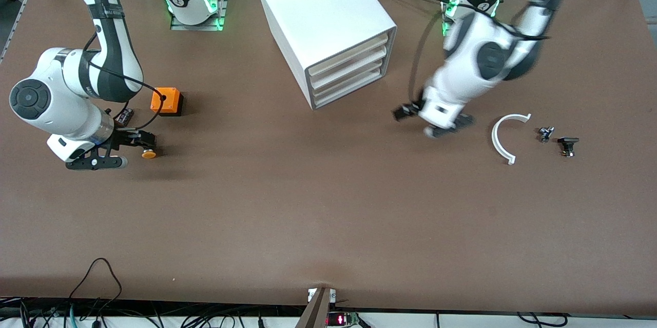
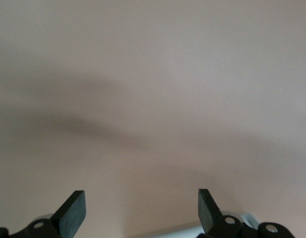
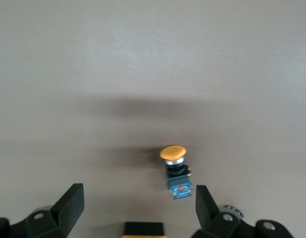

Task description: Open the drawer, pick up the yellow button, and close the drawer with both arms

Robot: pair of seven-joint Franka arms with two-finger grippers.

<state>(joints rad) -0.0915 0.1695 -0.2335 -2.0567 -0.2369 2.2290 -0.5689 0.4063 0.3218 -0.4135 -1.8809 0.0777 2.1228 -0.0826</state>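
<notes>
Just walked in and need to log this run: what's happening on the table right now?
The right gripper is open, well above the table at the right arm's end, with the button lying on the table below it, not gripped. The orange cube sits just farther from the front camera. The cabinet has all its drawers shut. The left gripper is open and empty, over bare table between the cabinet and a white curved piece.

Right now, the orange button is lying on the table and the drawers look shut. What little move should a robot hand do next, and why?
Probably the right gripper should lift straight up, away from the button. Its fingers are open, the button lies free on the table, and all the cabinet drawers look closed. The left gripper, also open, hangs over bare table near the cabinet.
</notes>
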